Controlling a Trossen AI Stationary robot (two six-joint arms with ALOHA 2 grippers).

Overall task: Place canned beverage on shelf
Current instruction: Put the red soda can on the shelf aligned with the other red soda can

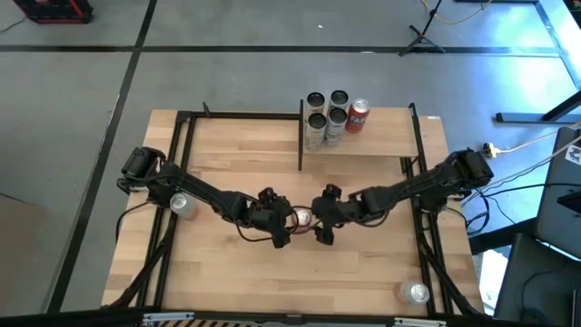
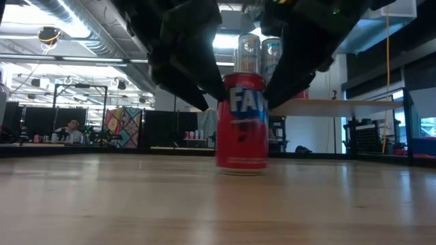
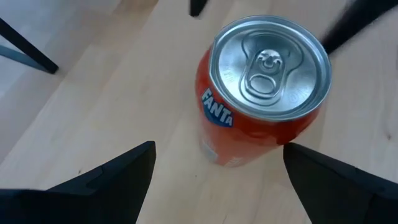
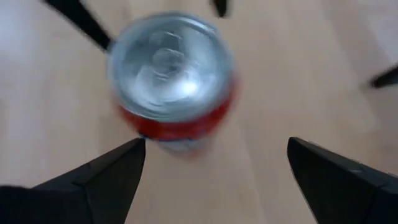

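Red Fanta can stands upright on the bench at mid-span, lid up, nothing gripping it. Both tools converge on it from opposite sides: left tool just beside the can on its left, right tool just beside it on its right, both with jaws spread wide and empty. In each wrist view the can sits ahead of the dark fingers, beyond their tips rather than between them, and off the midline of the gap, so neither tool is yet placed for a straddling grip. Risks, as I judge them: the two tools are crowded close together over one can, and if both advance they may strike each other or pinch the can from mismatched heights and tip it; a single finger arriving off-centre could nudge the can sideways and roll it along the bench; a grip taken too near the lid may let the smooth wall slip. Farther back stands the shelf, raised on thin black posts at the far edge, already carrying four silver cans and a red can bunched at its left end; a carried can set down carelessly there could knock those over, so the bare right part looks safer
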